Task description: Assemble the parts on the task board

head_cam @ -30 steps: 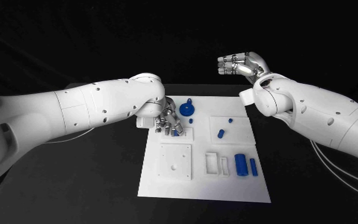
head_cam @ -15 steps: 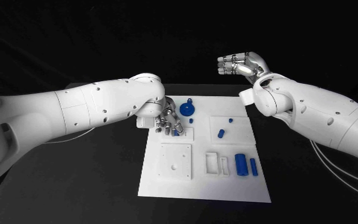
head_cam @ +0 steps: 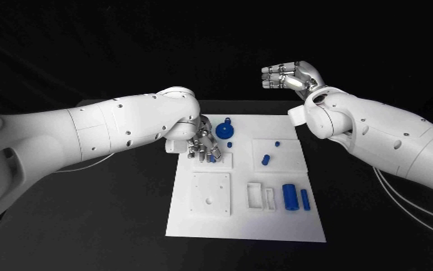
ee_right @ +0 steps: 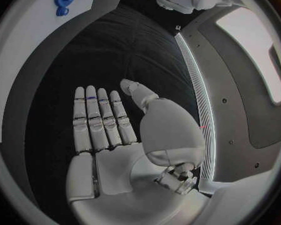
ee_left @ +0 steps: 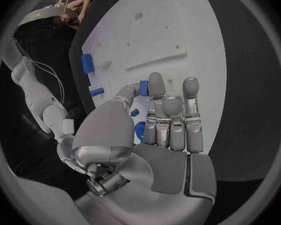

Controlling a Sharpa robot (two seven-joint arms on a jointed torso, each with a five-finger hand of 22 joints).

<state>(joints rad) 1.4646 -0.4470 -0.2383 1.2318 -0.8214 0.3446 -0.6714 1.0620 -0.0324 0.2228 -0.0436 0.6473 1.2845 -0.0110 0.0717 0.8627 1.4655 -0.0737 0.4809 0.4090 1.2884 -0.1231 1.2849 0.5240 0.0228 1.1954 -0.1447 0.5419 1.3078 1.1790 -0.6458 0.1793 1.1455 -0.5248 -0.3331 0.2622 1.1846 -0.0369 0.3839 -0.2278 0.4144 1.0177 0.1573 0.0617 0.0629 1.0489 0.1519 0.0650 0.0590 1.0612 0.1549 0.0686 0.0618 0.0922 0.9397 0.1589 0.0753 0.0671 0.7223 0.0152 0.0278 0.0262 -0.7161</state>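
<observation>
The white task board (head_cam: 243,218) lies in the middle of the black table. My left hand (head_cam: 203,146) hovers over its far left corner, with a small blue part (ee_left: 143,87) pinched between thumb and finger. A round blue part (head_cam: 226,130) stands just beyond the left hand's fingers. Two small blue pegs (head_cam: 266,159) (head_cam: 277,143) sit on a raised square at the right. A thick blue cylinder (head_cam: 290,197) and a thin one (head_cam: 306,199) lie near the right edge. My right hand (head_cam: 289,78) is raised beyond the far right corner, flat and holding nothing (ee_right: 115,135).
A raised white square plate (head_cam: 212,194) with a hole sits on the board's near left, and two hollow white rectangular frames lie beside the thick cylinder. Black table (head_cam: 108,221) surrounds the board on all sides.
My left hand has crept very slightly toward the board's far edge with the small part. The right hand has stayed in place.
</observation>
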